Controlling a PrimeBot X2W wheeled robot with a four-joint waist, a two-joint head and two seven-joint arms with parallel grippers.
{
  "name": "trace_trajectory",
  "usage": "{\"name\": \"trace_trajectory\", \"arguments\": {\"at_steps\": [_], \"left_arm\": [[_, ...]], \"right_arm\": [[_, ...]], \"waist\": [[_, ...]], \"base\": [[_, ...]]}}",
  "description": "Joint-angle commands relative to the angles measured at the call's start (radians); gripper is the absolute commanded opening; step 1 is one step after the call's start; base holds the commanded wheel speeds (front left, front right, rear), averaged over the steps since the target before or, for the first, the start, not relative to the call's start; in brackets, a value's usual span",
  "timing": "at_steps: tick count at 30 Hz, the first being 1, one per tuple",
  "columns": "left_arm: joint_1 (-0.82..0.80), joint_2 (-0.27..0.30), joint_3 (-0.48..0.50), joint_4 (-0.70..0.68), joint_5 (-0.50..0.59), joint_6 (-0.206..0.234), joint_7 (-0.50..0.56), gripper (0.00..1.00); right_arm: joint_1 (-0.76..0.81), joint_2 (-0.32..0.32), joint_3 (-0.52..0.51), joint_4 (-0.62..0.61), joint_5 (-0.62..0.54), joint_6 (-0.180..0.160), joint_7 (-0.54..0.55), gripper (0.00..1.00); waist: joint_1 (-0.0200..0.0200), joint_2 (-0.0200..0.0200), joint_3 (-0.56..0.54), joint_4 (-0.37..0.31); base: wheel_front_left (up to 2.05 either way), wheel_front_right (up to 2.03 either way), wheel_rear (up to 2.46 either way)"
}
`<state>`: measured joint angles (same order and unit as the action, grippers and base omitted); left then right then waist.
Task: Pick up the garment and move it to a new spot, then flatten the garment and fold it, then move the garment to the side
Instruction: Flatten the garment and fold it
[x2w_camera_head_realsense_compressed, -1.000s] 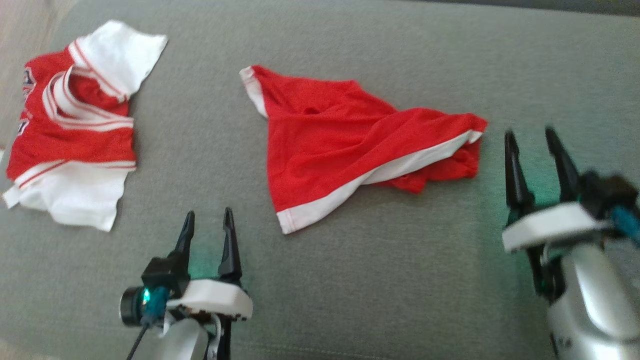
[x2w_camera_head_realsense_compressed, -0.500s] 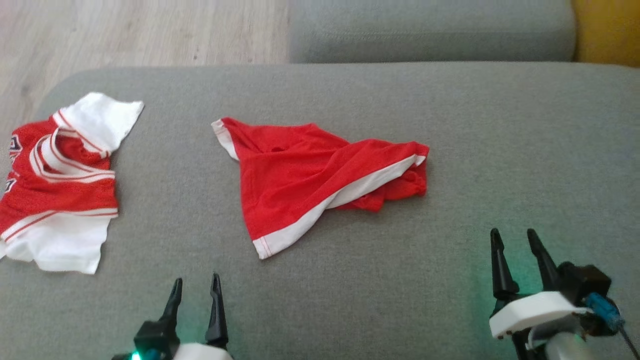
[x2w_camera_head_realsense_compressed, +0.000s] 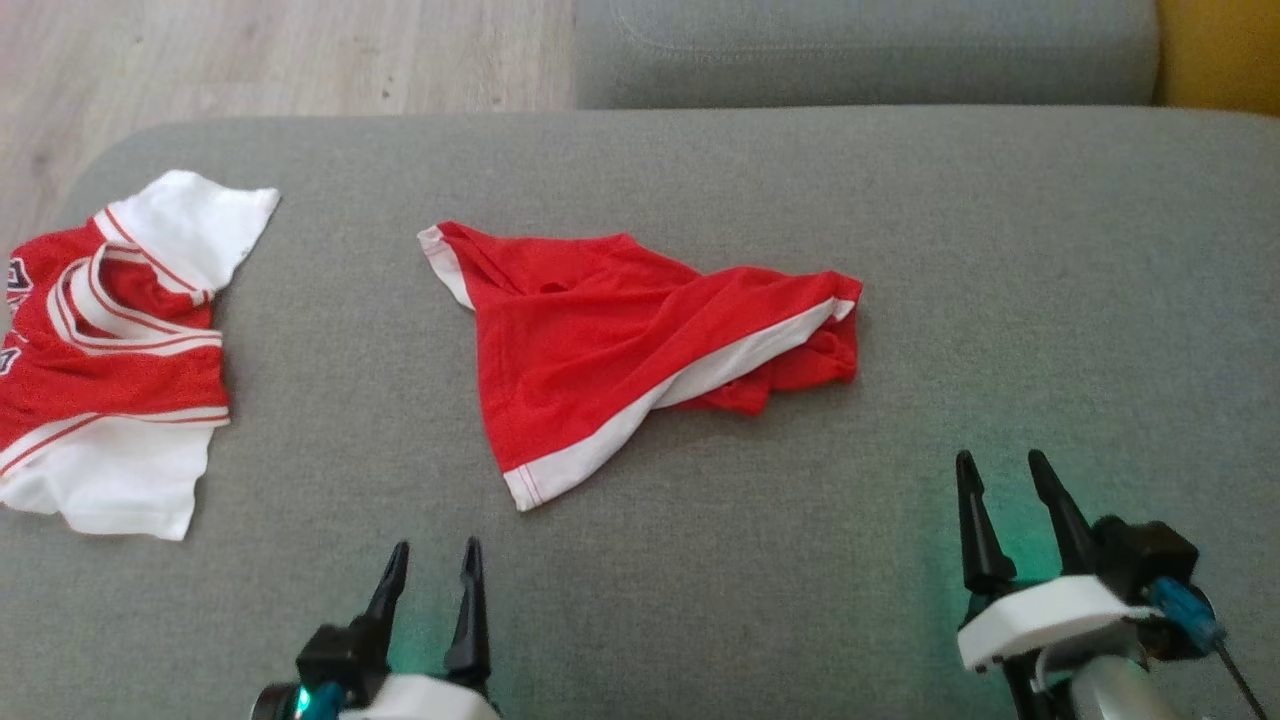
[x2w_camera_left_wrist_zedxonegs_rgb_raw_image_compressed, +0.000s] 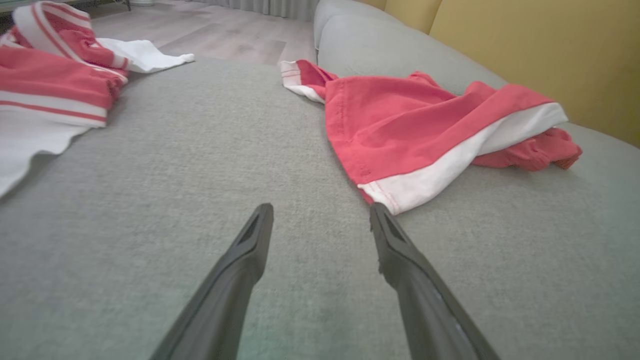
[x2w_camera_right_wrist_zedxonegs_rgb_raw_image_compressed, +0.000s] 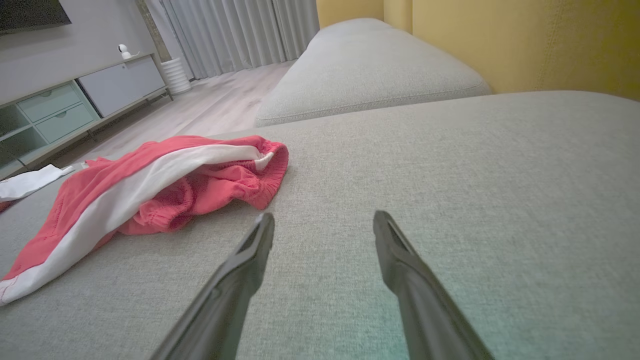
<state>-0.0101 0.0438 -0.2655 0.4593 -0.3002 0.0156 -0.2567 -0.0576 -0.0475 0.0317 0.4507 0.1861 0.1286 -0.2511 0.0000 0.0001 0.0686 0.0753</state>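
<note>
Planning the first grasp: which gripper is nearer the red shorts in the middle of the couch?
Left. The left gripper is open just short of the white hem corner of the red shorts. The right gripper, also open, sits farther off, beside the bunched waistband end.

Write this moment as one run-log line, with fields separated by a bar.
left gripper: open, empty | right gripper: open, empty | red garment: crumpled, untouched, on sofa cushion | jersey: cushion's left edge

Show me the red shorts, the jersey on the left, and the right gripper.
red shorts (x2w_camera_head_realsense_compressed: 580, 350), head view, middle of the red panel.
jersey (x2w_camera_head_realsense_compressed: 110, 385), head view, its red chest band.
right gripper (x2w_camera_head_realsense_compressed: 999, 456), head view, midway between its fingertips.
</note>
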Motion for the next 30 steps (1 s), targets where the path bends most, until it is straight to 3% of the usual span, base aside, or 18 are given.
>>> {"name": "trace_trajectory", "arguments": {"at_steps": [1, 7, 21, 22, 23, 24, 25, 26, 30], "left_arm": [[-0.058, 0.006, 0.017, -0.018, -0.015, -0.008, -0.005, 1.00], [-0.124, 0.006, -0.048, 0.023, -0.096, -0.054, -0.005, 1.00], [-0.218, 0.006, -0.124, 0.134, -0.185, -0.091, -0.005, 1.00], [-0.224, 0.006, -0.132, 0.139, -0.194, -0.094, -0.005, 0.96], [-0.228, 0.006, -0.133, 0.140, -0.209, -0.095, -0.005, 0.48], [-0.234, 0.006, -0.135, 0.139, -0.217, -0.094, -0.005, 0.35], [-0.239, 0.006, -0.138, 0.138, -0.219, -0.094, -0.005, 0.06], [-0.242, 0.006, -0.141, 0.136, -0.220, -0.095, -0.005, 0.00], [-0.252, 0.006, -0.131, 0.128, -0.207, -0.091, -0.005, 0.00]], "right_arm": [[-0.056, -0.003, 0.030, -0.025, 0.005, 0.002, -0.011, 1.00], [-0.095, -0.003, 0.062, -0.032, 0.001, 0.002, -0.011, 1.00], [-0.143, -0.026, 0.116, -0.072, 0.024, 0.002, -0.011, 1.00], [-0.147, -0.026, 0.123, -0.080, 0.029, 0.002, -0.011, 1.00], [-0.149, -0.026, 0.131, -0.084, 0.033, 0.002, -0.011, 1.00], [-0.152, -0.027, 0.138, -0.086, 0.041, 0.002, -0.011, 1.00], [-0.156, -0.030, 0.145, -0.086, 0.048, 0.002, -0.011, 1.00], [-0.159, -0.032, 0.152, -0.085, 0.053, 0.002, -0.011, 1.00], [-0.179, -0.033, 0.167, -0.076, 0.071, 0.002, -0.011, 1.00]], "waist": [[0.0000, -0.0001, 0.014, -0.005], [0.0000, -0.0001, 0.069, -0.029], [0.0000, -0.0001, 0.161, -0.052], [0.0000, -0.0001, 0.163, -0.050], [0.0000, -0.0001, 0.166, -0.048], [0.0000, -0.0001, 0.168, -0.045], [0.0000, -0.0001, 0.169, -0.042], [0.0000, -0.0001, 0.170, -0.037], [0.0000, -0.0001, 0.176, -0.024]], "base": [[0.00, 0.00, 0.00], [0.00, 0.00, 0.00], [0.00, 0.00, 0.00], [0.00, 0.00, 0.00], [0.00, 0.00, 0.00], [0.00, 0.00, 0.00], [0.00, 0.00, 0.00], [0.00, 0.00, 0.00], [0.00, 0.00, 0.00]]}}
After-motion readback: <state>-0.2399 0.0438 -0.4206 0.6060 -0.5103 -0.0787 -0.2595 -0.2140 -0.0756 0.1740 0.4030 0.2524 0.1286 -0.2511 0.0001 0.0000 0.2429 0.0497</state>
